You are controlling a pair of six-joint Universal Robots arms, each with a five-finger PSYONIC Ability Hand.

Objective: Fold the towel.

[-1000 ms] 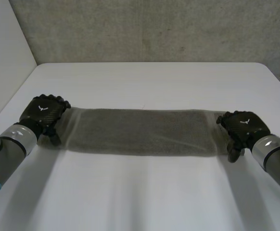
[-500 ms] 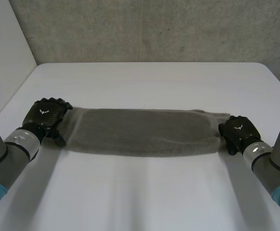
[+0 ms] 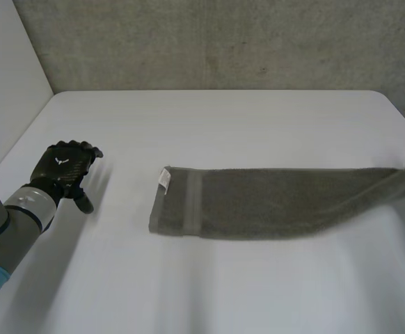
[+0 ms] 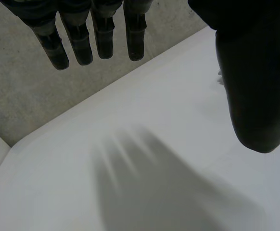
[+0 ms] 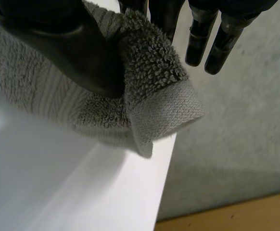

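One grey towel lies stretched along the white counter. Of the two hands, the right hand pinches the towel's end between thumb and fingers. The left hand is well apart, fingers straight, holding nothing.

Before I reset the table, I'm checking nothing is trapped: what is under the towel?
The towel lies flat on the white table, no bulge showing; whatever it covers is hidden. Its right end is lifted off the table, pinched in the right hand.
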